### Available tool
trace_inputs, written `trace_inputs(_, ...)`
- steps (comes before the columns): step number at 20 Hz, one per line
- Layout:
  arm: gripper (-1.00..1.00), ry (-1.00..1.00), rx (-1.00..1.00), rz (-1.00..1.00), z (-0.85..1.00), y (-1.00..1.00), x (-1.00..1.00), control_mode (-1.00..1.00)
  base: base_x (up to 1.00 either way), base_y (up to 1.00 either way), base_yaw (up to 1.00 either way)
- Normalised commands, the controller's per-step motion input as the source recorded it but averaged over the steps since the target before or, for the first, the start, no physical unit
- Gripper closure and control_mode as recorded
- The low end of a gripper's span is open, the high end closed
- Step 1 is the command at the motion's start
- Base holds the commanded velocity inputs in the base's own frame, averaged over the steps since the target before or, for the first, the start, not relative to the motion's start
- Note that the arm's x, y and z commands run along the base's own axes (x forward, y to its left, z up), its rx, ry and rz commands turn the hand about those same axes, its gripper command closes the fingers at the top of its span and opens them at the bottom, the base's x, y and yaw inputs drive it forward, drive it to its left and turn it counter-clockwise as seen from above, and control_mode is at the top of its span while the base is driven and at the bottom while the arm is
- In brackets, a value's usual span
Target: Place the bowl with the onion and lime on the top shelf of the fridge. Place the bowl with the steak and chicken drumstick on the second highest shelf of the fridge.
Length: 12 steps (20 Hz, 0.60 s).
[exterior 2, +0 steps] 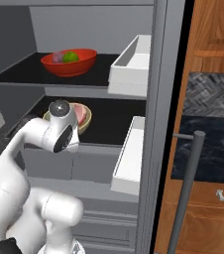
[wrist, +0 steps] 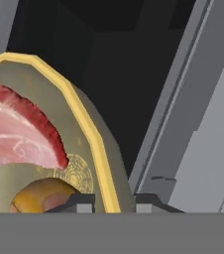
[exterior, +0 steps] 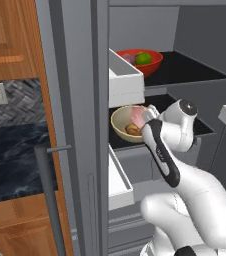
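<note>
Pinching the yellow rim of the cream bowl (wrist: pixel 59 124), the gripper (wrist: pixel 115 202) has one dark fingertip inside the wall and one outside, jaws nearly together on the thin edge.

Contents of cream bowl: steak (wrist: pixel 20 131), pink slab with dark red edge, lying against the inner wall; chicken drumstick (wrist: pixel 42 194), golden-brown, just below the steak near the inner fingertip. In the left base view the steak (exterior: pixel 137 116) and drumstick (exterior: pixel 132 129) sit side by side in the bowl (exterior: pixel 121 125).

Position of cream bowl: on the second highest shelf (exterior: pixel 202 129), toward its front edge; the same bowl (exterior 2: pixel 85 119) shows in the right base view partly behind the arm's wrist.

Above: the top shelf (exterior: pixel 195 70) carries the red-orange bowl (exterior: pixel 152 62), with the lime (exterior: pixel 143 58) and the purplish onion (exterior: pixel 129 58) touching inside it. Right base view: red-orange bowl (exterior 2: pixel 69 63), lime (exterior 2: pixel 71 56), onion (exterior 2: pixel 59 57), on the top shelf (exterior 2: pixel 20 72).

Surround: white door bins (exterior: pixel 125 80) on the open fridge door; wooden cabinets (exterior: pixel 10 40) beside it.
</note>
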Motion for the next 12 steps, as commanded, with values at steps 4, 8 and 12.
trace_inputs(4,1.00,0.00,0.00,-0.11,-0.12,0.10,1.00,-1.00,0.00,0.00,0.00)
trace_inputs(8,-1.00,0.01,0.00,-0.11,0.00,0.08,0.95,-1.00,0.00,0.00,0.00)
trace_inputs(12,-1.00,0.09,0.00,-0.01,0.16,-0.02,-0.03,-1.00,0.00,0.00,0.00)
